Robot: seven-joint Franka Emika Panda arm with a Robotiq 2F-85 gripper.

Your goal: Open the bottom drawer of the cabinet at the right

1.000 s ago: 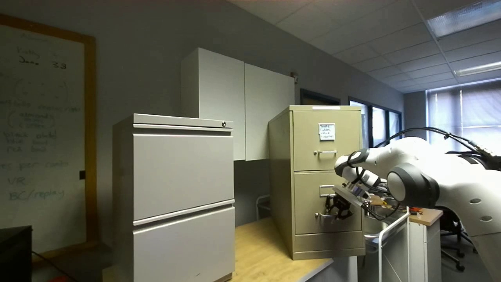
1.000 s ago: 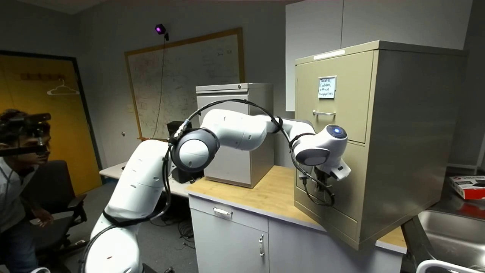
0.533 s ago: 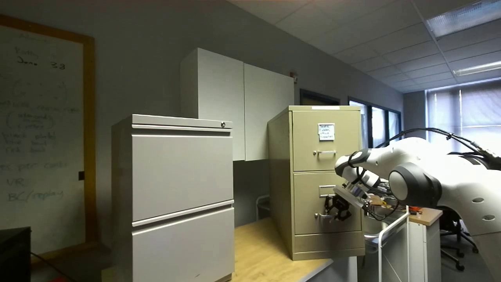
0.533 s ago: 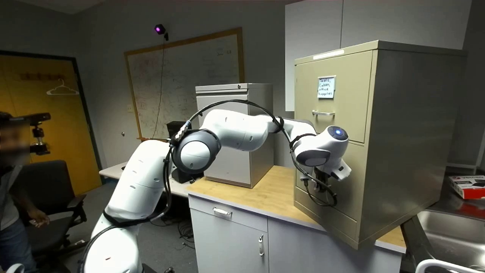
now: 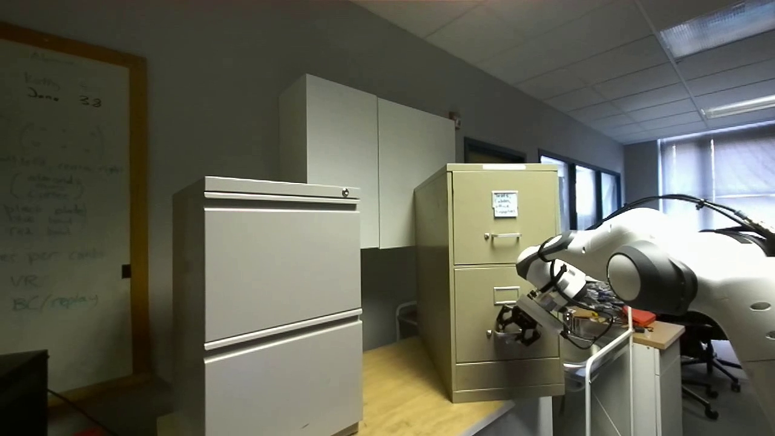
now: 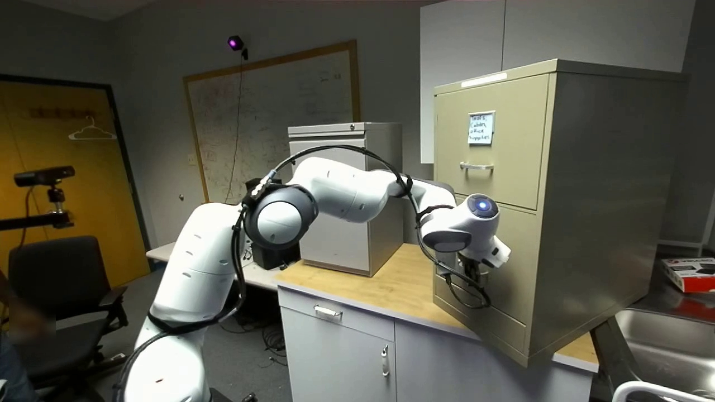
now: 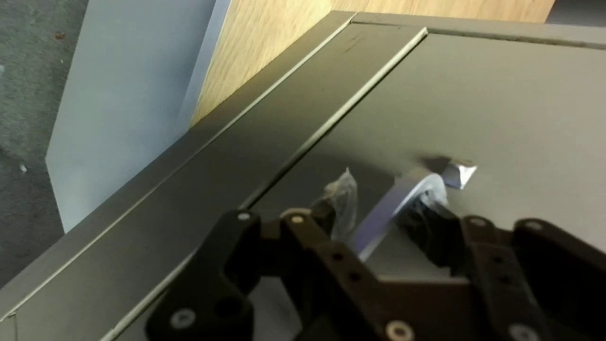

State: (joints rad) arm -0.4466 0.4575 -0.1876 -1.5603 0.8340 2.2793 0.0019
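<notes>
The tan filing cabinet (image 5: 433, 278) stands at the right in both exterior views. Its bottom drawer (image 5: 475, 303) is shut flush with the front; it also shows behind the arm in an exterior view (image 6: 516, 273). The drawer's metal handle (image 7: 386, 213) runs between my gripper's fingers in the wrist view. My gripper (image 7: 384, 206) is open around the handle, the right finger close against its bent end, the left finger apart from it. Clear film or tape covers the fingertips. In an exterior view the gripper (image 5: 514, 328) is tilted in front of the drawer. Contact is hard to tell.
A grey two-drawer cabinet (image 5: 281, 272) stands on the wooden counter (image 5: 399, 381) beside the tan one. The top drawer (image 5: 472, 218) is shut. A sink (image 6: 670, 346) and a red-and-white box (image 6: 690, 273) lie beyond the cabinet. A white rail (image 5: 588, 387) stands near the arm.
My wrist has moved a little back from the cabinet and tilted, and the elbow has shifted back. The drawer has not moved. A person at the far left has moved mostly out of view.
</notes>
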